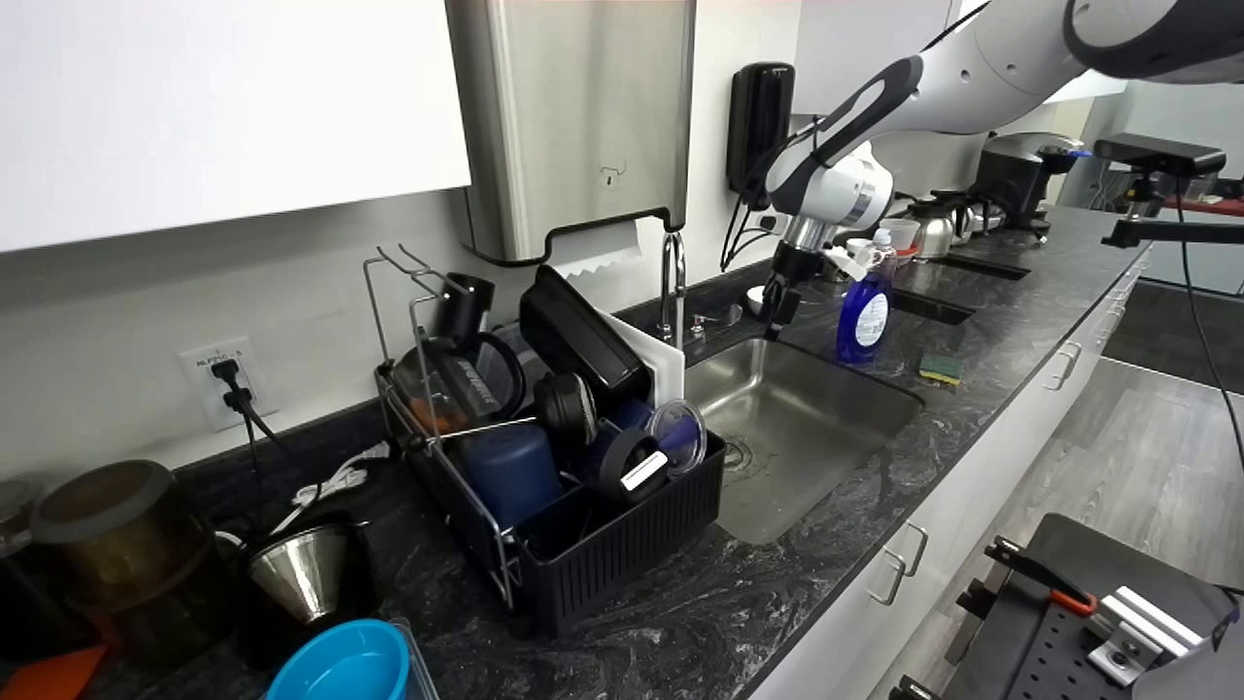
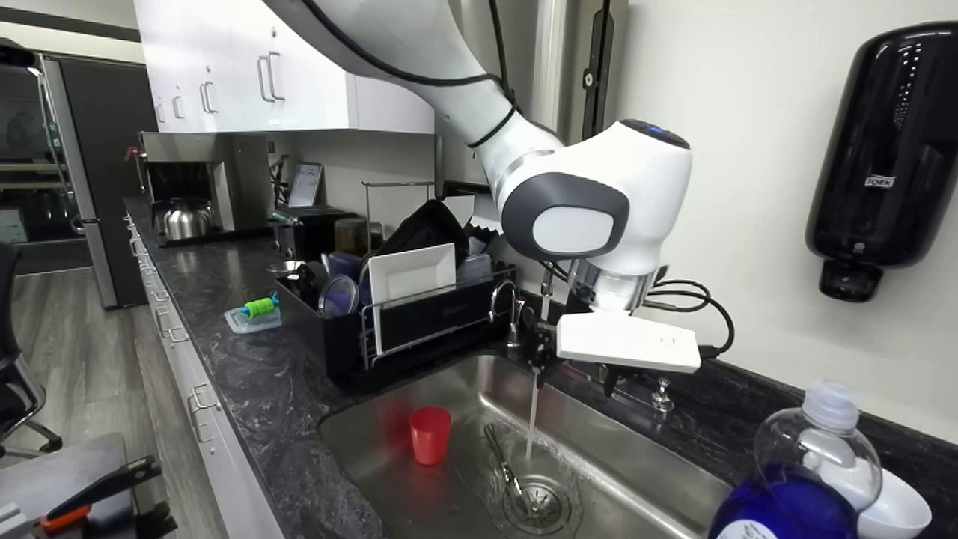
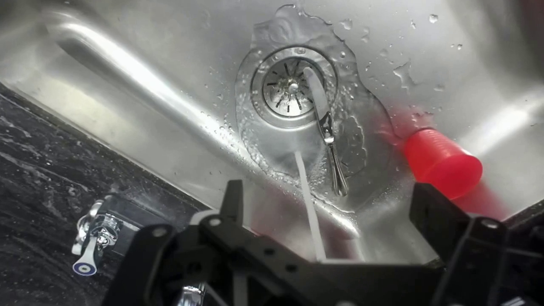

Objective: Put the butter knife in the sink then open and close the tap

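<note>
The butter knife (image 3: pixel 333 163) lies in the metal sink (image 1: pixel 826 389) with its blade tip over the drain; an exterior view shows it too (image 2: pixel 503 466). Water (image 3: pixel 308 204) runs from the tap in a thin stream beside the knife. The chrome tap spout (image 1: pixel 673 282) stands behind the sink. A tap handle (image 3: pixel 87 259) with a blue mark sits on the counter, left of my gripper in the wrist view; it also shows in an exterior view (image 2: pixel 662 397). My gripper (image 3: pixel 327 189) is open and empty, above the sink's back edge near the spout (image 2: pixel 575 370).
A red cup (image 3: pixel 442 163) stands in the sink. A full dish rack (image 1: pixel 632 544) is beside the sink. A blue soap bottle (image 1: pixel 863 316) and a sponge (image 1: pixel 941 367) are on the opposite side. A black dispenser (image 2: pixel 883 165) hangs on the wall.
</note>
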Available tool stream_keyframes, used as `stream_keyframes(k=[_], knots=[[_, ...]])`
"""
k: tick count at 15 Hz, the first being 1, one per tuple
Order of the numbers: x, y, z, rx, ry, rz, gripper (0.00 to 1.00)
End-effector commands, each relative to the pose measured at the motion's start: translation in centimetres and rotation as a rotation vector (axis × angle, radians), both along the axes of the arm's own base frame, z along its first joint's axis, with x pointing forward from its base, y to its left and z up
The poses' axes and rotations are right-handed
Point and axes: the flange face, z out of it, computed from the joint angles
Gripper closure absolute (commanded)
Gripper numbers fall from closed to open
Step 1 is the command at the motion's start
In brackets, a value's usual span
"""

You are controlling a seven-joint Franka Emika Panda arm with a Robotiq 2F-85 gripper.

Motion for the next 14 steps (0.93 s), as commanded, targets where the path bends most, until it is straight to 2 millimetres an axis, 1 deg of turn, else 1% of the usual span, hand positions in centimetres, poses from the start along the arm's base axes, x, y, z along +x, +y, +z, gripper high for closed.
stream_keyframes(k=[1, 8, 14], knots=[[0.9, -0.1, -0.7, 0.003, -0.055, 0.037, 0.0], [2.1, -0.5, -2.0, -0.006, -0.144, 0.079, 0.0], [3.1, -1.3, -3.0, -0.019, -0.195, 0.091, 0.0]])
